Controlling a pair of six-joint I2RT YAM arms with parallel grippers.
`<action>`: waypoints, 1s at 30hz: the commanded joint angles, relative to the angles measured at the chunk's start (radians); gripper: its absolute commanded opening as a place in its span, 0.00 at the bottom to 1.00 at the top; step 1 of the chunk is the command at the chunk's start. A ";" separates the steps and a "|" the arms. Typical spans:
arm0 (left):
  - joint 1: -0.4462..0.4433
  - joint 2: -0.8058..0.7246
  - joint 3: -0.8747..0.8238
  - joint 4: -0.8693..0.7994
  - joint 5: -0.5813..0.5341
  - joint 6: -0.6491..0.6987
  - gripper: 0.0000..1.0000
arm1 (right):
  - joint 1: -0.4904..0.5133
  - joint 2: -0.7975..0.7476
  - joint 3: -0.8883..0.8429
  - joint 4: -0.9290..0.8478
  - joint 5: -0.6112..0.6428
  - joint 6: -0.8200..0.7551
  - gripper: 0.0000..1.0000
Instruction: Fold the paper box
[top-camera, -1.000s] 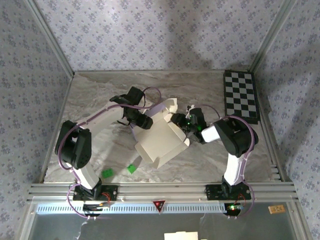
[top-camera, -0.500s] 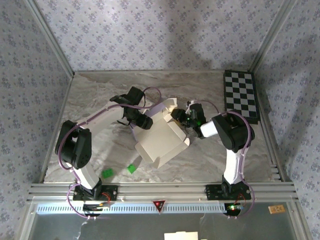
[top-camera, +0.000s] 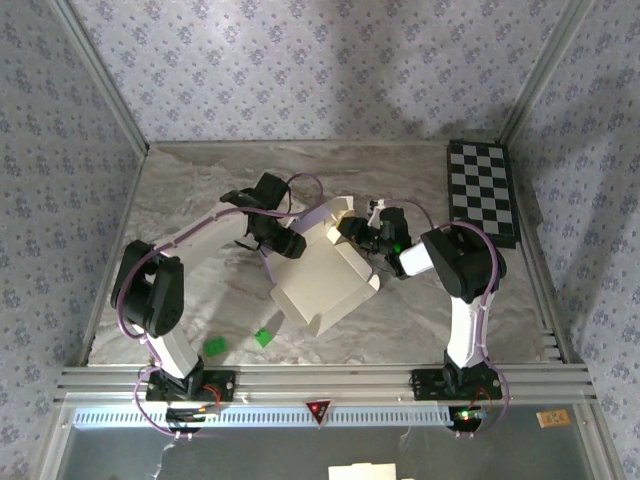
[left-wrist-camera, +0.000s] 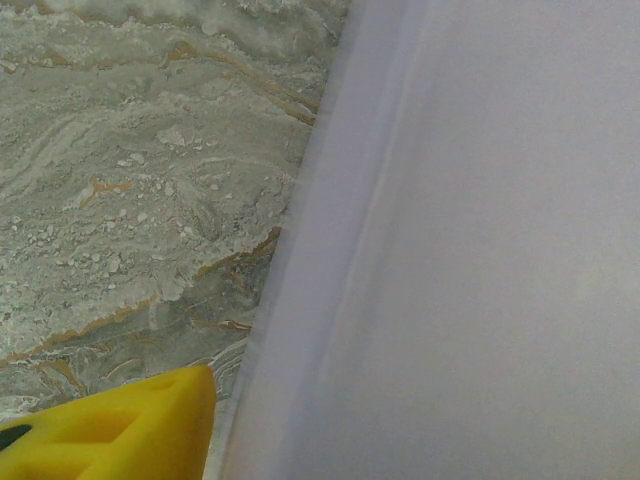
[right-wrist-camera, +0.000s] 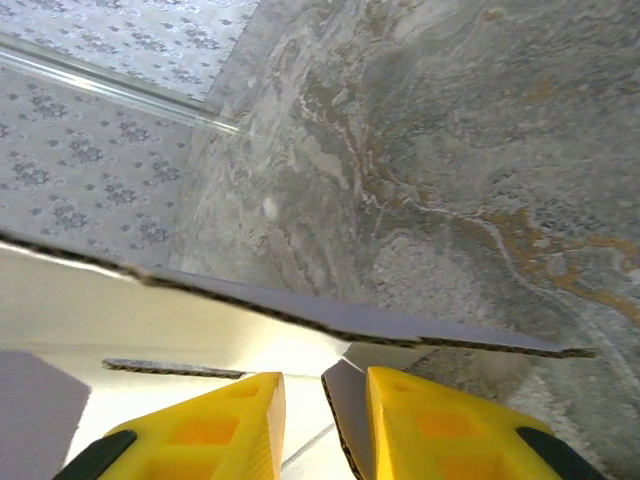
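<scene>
The paper box (top-camera: 320, 280), white with raised walls, lies partly folded mid-table. My left gripper (top-camera: 295, 243) is at its back left wall. In the left wrist view that pale-lilac wall (left-wrist-camera: 480, 250) is close up; one yellow finger (left-wrist-camera: 120, 420) stands just outside it with a sliver of table between, and the other finger is hidden, so the jaws stand open. My right gripper (top-camera: 350, 232) is at the box's back right corner. Its jaws (right-wrist-camera: 325, 420) are narrow but open around a small corner flap (right-wrist-camera: 345, 410), which rests against the right finger while a gap stays on the left.
A black-and-white checkerboard (top-camera: 482, 190) lies at the back right. Two small green bits (top-camera: 263, 337) (top-camera: 214, 347) sit near the front left edge. Patterned walls enclose the marbled table (top-camera: 190, 190) on three sides.
The right gripper has shifted slightly left and back onto the box's corner, and its jaws have narrowed around the flap. The left arm and the box have hardly moved.
</scene>
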 joint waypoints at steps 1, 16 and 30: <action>-0.010 0.017 0.036 -0.023 0.024 0.009 0.63 | 0.016 0.005 0.013 0.057 -0.053 0.020 0.29; -0.011 0.018 0.030 -0.025 0.031 0.009 0.63 | 0.062 0.074 0.022 0.097 -0.063 0.076 0.20; -0.011 0.020 0.031 -0.027 0.027 0.006 0.63 | 0.092 0.092 0.033 0.032 -0.065 0.071 0.25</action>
